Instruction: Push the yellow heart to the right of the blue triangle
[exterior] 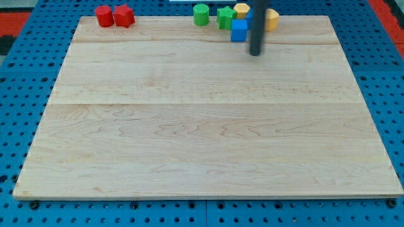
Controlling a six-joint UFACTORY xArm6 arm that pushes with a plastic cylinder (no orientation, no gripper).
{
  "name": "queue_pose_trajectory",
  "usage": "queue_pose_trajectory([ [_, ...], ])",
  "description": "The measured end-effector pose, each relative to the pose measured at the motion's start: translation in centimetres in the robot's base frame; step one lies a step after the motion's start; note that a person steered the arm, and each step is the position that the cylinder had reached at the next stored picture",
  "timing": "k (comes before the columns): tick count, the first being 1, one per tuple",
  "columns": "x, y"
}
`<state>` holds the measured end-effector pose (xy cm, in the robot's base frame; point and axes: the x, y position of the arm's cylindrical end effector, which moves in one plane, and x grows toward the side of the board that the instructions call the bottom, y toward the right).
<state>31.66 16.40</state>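
The blocks sit in a cluster along the top edge of the wooden board (pixel 202 126). A yellow block (pixel 272 19) lies just right of my rod, partly hidden by it; its shape is unclear. A second yellow block (pixel 242 9) lies at the very top, behind a green star (pixel 225 17). A blue square block (pixel 238 30) sits just left of the rod. A sliver of another blue block (pixel 250 14) shows at the rod's left edge, mostly hidden. My tip (pixel 255 54) rests on the board just below and right of the blue square block, not touching it.
A green cylinder (pixel 201 14) stands left of the green star. Two red blocks, a round one (pixel 104 16) and an angular one (pixel 124 16), sit at the top left corner. A blue pegboard (pixel 19 94) surrounds the board.
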Motion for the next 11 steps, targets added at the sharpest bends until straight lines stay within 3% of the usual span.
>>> queue_pose_trajectory([
  [1, -5.0, 10.4],
  [2, -12.4, 11.0],
  [5, -12.5, 0.9],
  [8, -11.3, -5.1],
  [9, -8.8, -1.5],
  [10, -3.6, 2.5],
  [11, -2.2, -3.1],
])
